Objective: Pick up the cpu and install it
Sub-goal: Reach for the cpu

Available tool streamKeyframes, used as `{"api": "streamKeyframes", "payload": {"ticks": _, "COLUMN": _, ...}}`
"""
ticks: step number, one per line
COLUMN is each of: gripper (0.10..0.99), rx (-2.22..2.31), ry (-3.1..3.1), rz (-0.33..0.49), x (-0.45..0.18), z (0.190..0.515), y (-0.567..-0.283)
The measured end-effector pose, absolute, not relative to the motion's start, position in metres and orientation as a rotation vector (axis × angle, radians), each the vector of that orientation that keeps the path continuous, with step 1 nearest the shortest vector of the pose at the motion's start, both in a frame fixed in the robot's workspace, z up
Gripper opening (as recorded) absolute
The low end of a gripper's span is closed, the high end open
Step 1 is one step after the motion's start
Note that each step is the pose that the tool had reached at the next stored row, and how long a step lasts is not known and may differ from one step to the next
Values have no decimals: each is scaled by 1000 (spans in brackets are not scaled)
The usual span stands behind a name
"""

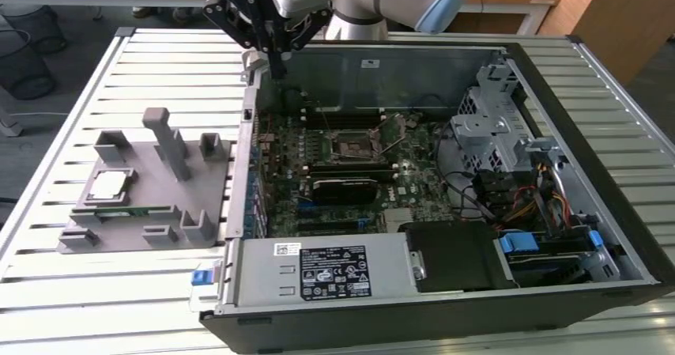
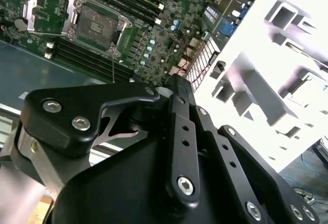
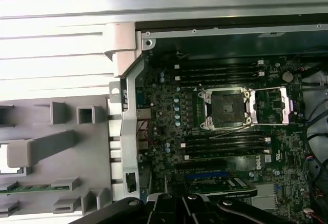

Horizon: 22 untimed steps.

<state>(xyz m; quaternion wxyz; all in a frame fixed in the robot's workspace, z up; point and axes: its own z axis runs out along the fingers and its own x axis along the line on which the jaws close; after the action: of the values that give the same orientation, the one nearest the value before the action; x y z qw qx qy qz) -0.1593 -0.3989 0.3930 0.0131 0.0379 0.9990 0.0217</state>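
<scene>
Sitting flat on the grey holder [image 1: 111, 238], the cpu [image 1: 109, 184] lies just outside the computer case [image 1: 422, 325]; my claw [image 1: 280, 69] hangs over the case's corner, pressed together, holding nothing; the open socket [image 3: 228, 108] is inside the case.

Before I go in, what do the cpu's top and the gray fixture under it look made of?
The cpu: the top looks like bare metal, silver-white with a soft sheen and a thin darker edge. The gray fixture: probably moulded or printed plastic, matte and uniform in colour, with blocky posts and slots.
</scene>
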Motion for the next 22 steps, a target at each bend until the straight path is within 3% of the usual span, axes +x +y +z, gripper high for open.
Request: {"api": "streamKeyframes", "payload": {"ticks": 22, "gripper": 114, "rx": 118, "ry": 3112, "rz": 68, "x": -184, "z": 393, "y": -399}}
